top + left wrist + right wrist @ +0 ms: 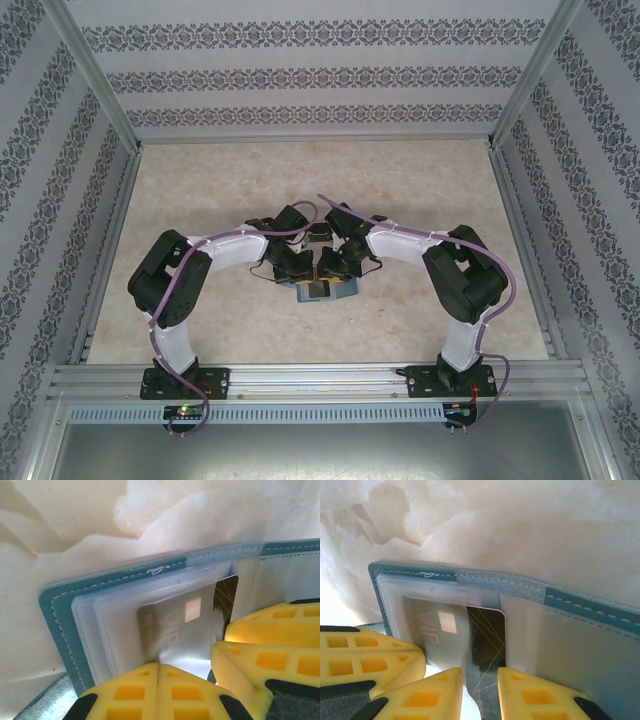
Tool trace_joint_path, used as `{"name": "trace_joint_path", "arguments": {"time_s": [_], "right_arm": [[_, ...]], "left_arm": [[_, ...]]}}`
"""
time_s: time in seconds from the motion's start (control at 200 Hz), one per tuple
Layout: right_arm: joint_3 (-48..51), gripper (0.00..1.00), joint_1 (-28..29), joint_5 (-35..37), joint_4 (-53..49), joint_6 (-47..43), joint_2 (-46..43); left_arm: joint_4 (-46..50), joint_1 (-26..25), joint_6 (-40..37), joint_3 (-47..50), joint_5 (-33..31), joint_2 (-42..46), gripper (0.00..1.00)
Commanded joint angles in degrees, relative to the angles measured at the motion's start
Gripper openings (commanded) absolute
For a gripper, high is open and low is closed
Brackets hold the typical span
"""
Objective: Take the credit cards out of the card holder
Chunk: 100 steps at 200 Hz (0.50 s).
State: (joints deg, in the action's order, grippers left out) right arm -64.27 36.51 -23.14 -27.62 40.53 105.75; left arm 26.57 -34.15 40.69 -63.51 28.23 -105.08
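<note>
A teal-blue stitched bifold card holder (590, 607) is lying open and flat on the pale tabletop (220, 190), frosted pockets facing up. A silver-grey credit card marked VIP (432, 627) is sitting inside one pocket. Just beside it, a dark credit card with thin gold lines (487, 640) is sticking partway out.

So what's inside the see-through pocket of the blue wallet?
In the frosted plastic pocket of the teal bifold wallet lies a silver card marked VIP. A dark card with gold lines pokes out beside it. Any cards underneath are covered.

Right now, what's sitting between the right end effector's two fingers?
Nothing, as the right wrist view shows: the dark credit card lies flat beneath the right end effector's open fingers, in the open card holder.
</note>
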Motion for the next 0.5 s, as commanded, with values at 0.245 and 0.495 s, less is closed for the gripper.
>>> {"name": "trace_joint_path", "arguments": {"time_s": [0.245,0.495], "right_arm": [[0.27,0.28,-0.39,3.36,-4.2,-1.71,-1.25],[0.51,0.28,-0.61,2.72,-3.64,-1.47,-2.54]], "left_arm": [[5.9,-0.57,-1.29,-1.61,-3.04,0.07,0.1],[5.91,-0.64,-1.78,-1.72,-2.59,-1.64,0.08]]}}
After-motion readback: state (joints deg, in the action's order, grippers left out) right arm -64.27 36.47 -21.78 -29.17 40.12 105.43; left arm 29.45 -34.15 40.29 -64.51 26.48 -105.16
